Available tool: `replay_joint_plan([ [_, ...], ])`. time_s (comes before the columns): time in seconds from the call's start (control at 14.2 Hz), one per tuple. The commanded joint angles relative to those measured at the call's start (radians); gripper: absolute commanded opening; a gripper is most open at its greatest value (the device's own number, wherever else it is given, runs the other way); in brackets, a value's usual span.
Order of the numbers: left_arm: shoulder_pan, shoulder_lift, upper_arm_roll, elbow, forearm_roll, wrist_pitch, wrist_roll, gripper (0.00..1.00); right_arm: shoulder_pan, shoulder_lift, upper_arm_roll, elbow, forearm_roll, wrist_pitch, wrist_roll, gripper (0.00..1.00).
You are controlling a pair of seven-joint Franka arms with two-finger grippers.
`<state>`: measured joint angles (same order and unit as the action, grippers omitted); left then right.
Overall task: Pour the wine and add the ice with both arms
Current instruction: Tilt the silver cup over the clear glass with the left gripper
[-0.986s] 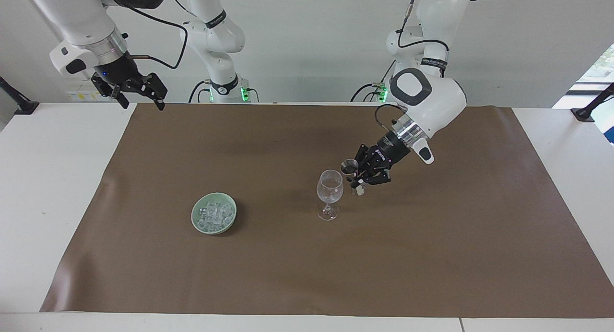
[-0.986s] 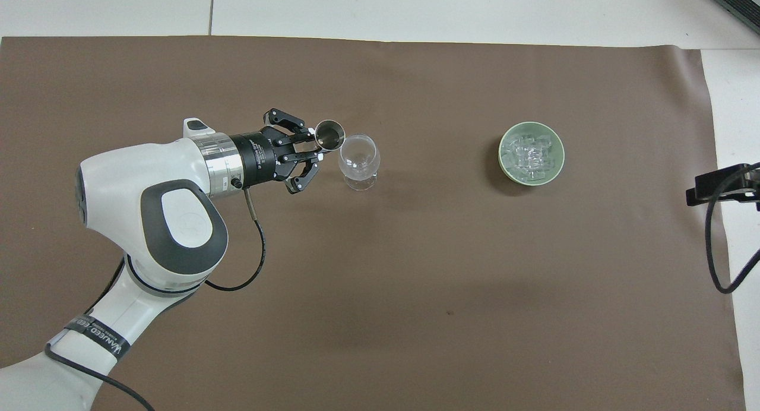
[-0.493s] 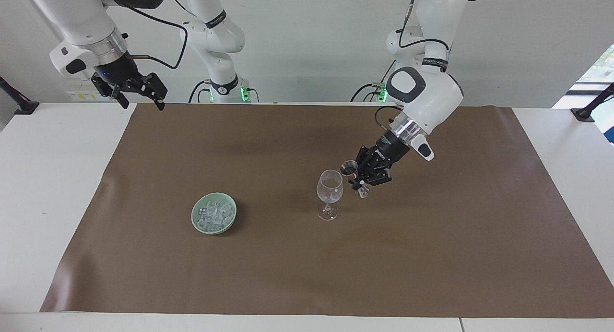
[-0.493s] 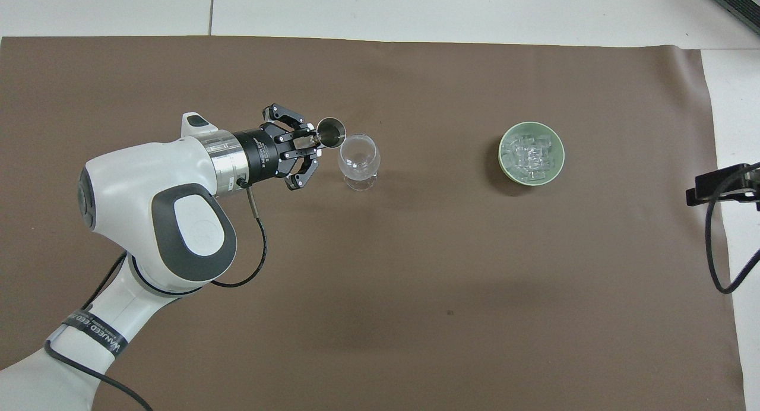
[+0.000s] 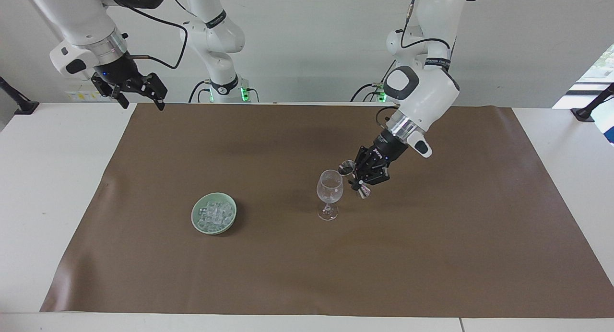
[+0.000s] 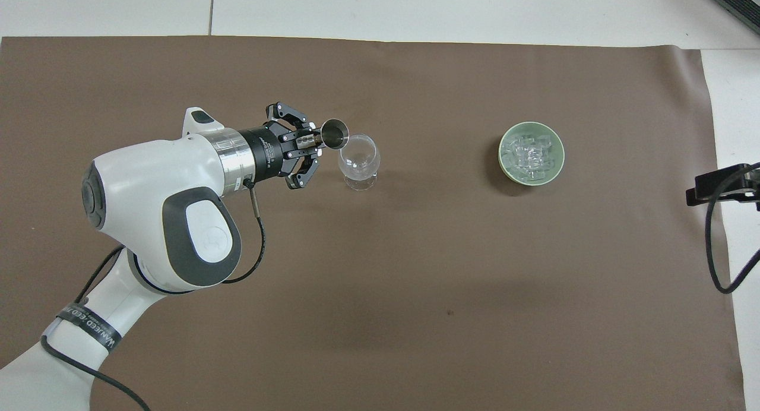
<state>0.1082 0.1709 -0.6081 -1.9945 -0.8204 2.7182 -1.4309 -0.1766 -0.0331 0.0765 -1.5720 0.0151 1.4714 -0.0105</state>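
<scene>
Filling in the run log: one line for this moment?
left gripper: shut on metal jigger, tilted at wine glass rim | right gripper: open, waiting above table edge | ice: in green dish

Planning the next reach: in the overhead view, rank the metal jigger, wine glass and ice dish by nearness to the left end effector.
1. Metal jigger, gripped in the left end effector.
2. Wine glass, just beside the jigger.
3. Ice dish, toward the right arm's end.
</scene>
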Motion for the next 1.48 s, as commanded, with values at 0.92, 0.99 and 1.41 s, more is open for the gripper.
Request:
replay_joint_plan([
  [0.92,-0.036,0.022,0.005,0.006,0.182,0.127,-0.028,0.00,-0.006,-0.008,0.003,-0.009,0.003,0.015,-0.026,1.00],
  [0.99,-0.045,0.024,0.005,0.003,0.185,0.147,-0.028,0.00,-0.006,-0.008,0.003,-0.009,0.003,0.015,-0.026,1.00],
  [1.41,-0.058,0.024,0.005,-0.006,0.250,0.189,-0.028,0.00,-0.006,-0.008,0.003,-0.009,0.003,0.015,-0.026,1.00],
])
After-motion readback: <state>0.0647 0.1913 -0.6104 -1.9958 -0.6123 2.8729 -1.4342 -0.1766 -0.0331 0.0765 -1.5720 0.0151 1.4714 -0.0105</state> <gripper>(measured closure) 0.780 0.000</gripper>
